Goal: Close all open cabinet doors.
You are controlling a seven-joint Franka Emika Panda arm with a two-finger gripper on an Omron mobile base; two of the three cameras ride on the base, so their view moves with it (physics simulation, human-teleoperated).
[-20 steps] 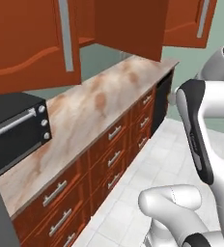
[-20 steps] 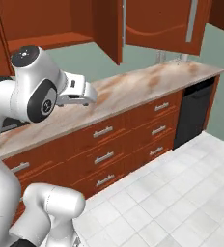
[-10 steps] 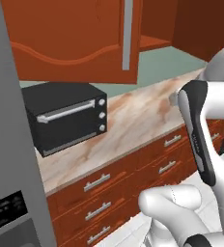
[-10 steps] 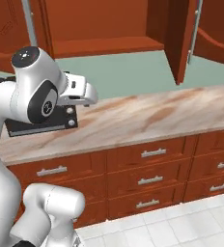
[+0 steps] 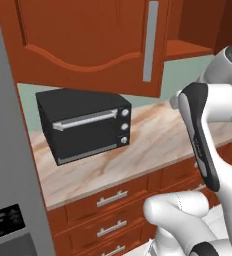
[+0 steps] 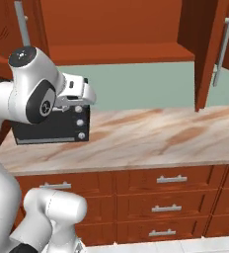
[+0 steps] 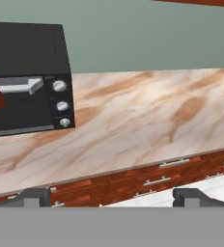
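Observation:
One of the cabinet doors [image 5: 88, 42] hangs open over the counter, its arched panel facing me and its grey bar handle [image 5: 150, 40] near its right edge. From the right base view, another open cabinet door [image 6: 204, 49] stands edge-on at the right of the bare cabinet shelf [image 6: 116, 52], and a left door's handle [image 6: 21, 22] shows at the top left. My gripper [image 7: 112, 198] is open with nothing between its fingertips [image 7: 34, 197]. It hovers above the counter, about level with the doors' lower edges. The hand [image 6: 79, 91] sits in front of the oven.
A black oven [image 5: 83, 125] stands on the marble counter [image 6: 151, 133], left of the gripper. Wooden drawer fronts [image 6: 171, 180] with silver handles run below the counter. A grey appliance side [image 5: 8, 150] fills the left edge.
The whole picture has shifted as the base moved: the oven and the open cabinet now sit nearer and more central. The arm holds the same pose and the gripper stays open.

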